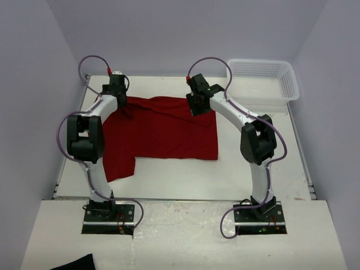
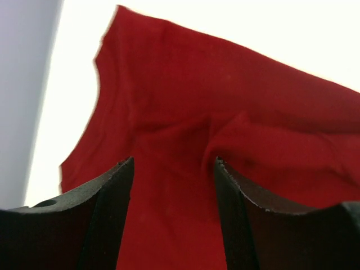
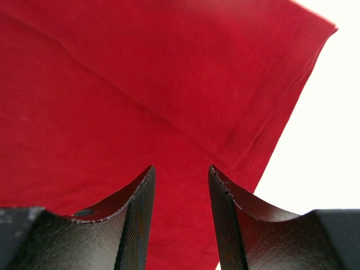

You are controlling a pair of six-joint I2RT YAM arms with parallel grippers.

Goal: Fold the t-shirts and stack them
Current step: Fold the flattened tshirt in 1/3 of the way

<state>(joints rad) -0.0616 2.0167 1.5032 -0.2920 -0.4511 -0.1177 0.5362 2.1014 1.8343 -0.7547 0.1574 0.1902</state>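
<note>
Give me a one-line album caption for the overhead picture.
Left claw and right claw poised over the far edge of a red t-shirt on the table, mesh basket alongside.

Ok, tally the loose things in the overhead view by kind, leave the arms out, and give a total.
Red t-shirt: 1
White mesh basket: 1
Black cloth scrap: 1
Total: 3

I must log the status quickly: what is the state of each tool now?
Left tool: open, holding nothing, over the plain dark red cloth t-shirt.
Right tool: open, holding nothing, over the same t-shirt.
</note>
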